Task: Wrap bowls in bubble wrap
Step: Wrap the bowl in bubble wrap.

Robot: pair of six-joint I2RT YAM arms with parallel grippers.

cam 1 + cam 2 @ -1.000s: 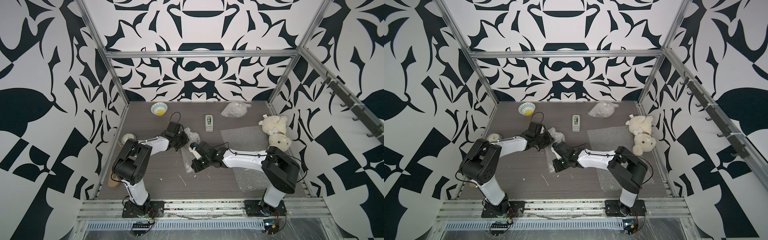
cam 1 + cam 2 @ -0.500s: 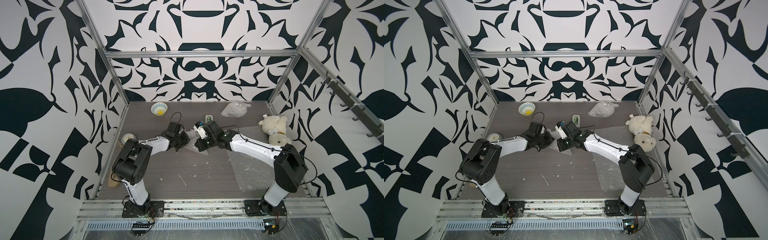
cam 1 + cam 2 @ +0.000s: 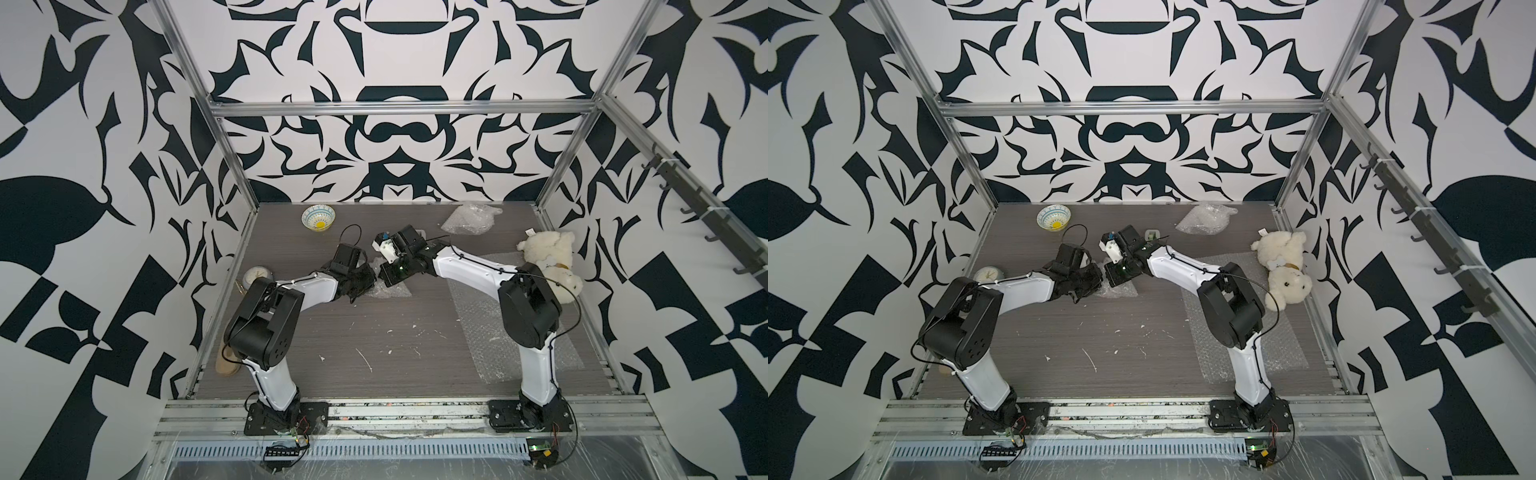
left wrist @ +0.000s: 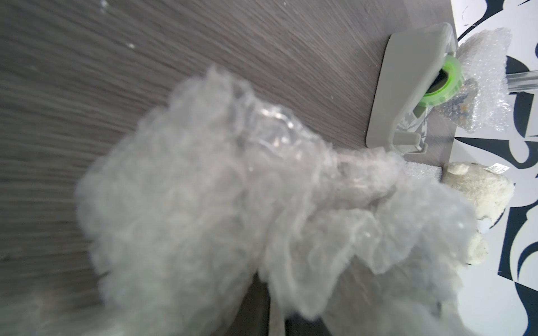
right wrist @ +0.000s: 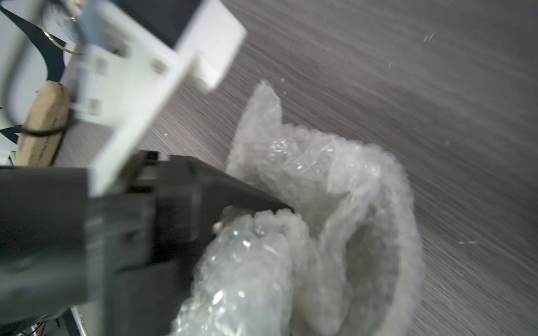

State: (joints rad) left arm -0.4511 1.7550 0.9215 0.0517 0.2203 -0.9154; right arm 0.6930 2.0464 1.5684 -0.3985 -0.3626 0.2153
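Observation:
A crumpled bundle of bubble wrap (image 3: 390, 289) lies mid-table between my two grippers. My left gripper (image 3: 368, 282) is slightly open on its left side; one dark finger (image 5: 233, 197) presses into the plastic. My right gripper (image 3: 388, 277) meets it from the right, shut on a gathered fold of wrap (image 5: 247, 276) that hides its fingertips. Wrap (image 4: 233, 203) fills the left wrist view, and no bowl shows inside it. A light blue-and-white bowl (image 3: 318, 217) with a yellow centre stands bare at the back left. Another crumpled bundle (image 3: 469, 218) lies at the back right. A flat sheet (image 3: 490, 332) lies under the right arm.
A cream teddy bear (image 3: 548, 257) lies against the right wall. A pale alarm clock (image 3: 257, 276) stands by the left wall. A tape dispenser with a green roll (image 4: 407, 87) sits behind the right gripper. A wooden-handled object (image 3: 226, 365) lies at the front left.
My right gripper has swung from the front edge of the wrap up and back, folding the sheet over against the left gripper. The left arm has stayed in place.

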